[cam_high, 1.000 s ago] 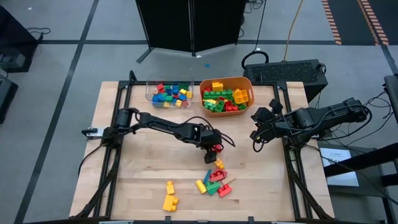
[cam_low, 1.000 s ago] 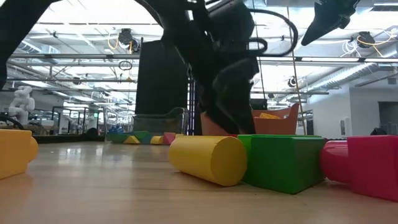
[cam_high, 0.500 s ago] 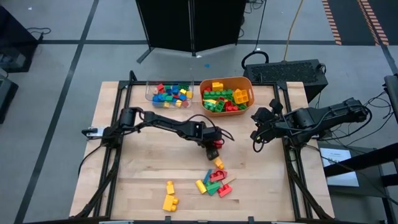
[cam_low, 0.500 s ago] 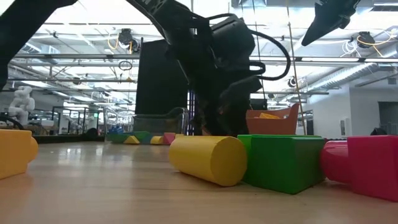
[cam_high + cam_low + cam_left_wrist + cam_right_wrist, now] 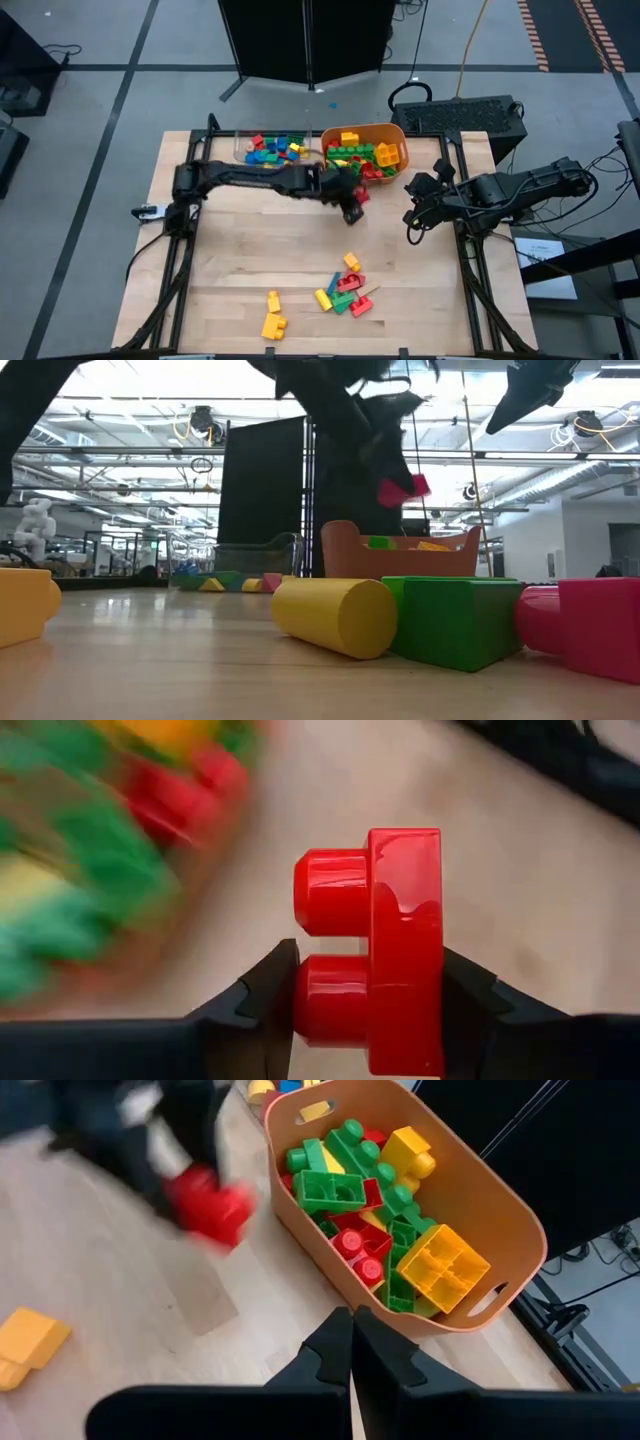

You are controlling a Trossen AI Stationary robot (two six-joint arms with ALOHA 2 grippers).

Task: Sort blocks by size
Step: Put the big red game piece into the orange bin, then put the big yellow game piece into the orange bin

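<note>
Wooden table (image 5: 240, 260) is carrying the whole scene, with an orange tub (image 5: 395, 131) at its far edge serving as the landmark. Just beside the tub's near wall, the left gripper (image 5: 352, 203) is hanging in the air and clamping a red block (image 5: 358, 197) between its fingers; the left wrist view is showing the two dark fingers (image 5: 262, 990) pressing on either side of the studded brick (image 5: 385, 950). From table level, that red block (image 5: 403, 488) is sitting above the tub's rim (image 5: 400, 556). The tub is holding green, yellow and red blocks (image 5: 380, 1210). Next to the tub, on its left, a clear plastic tray (image 5: 243, 150) is holding mostly blue small pieces (image 5: 272, 150). Well apart from the tub, toward the near edge, loose blocks (image 5: 345, 290) are lying in a cluster, with two yellow ones (image 5: 272, 314) off to its left. To the tub's right, the right gripper (image 5: 414, 216) is waiting with its jaws pressed together.
</note>
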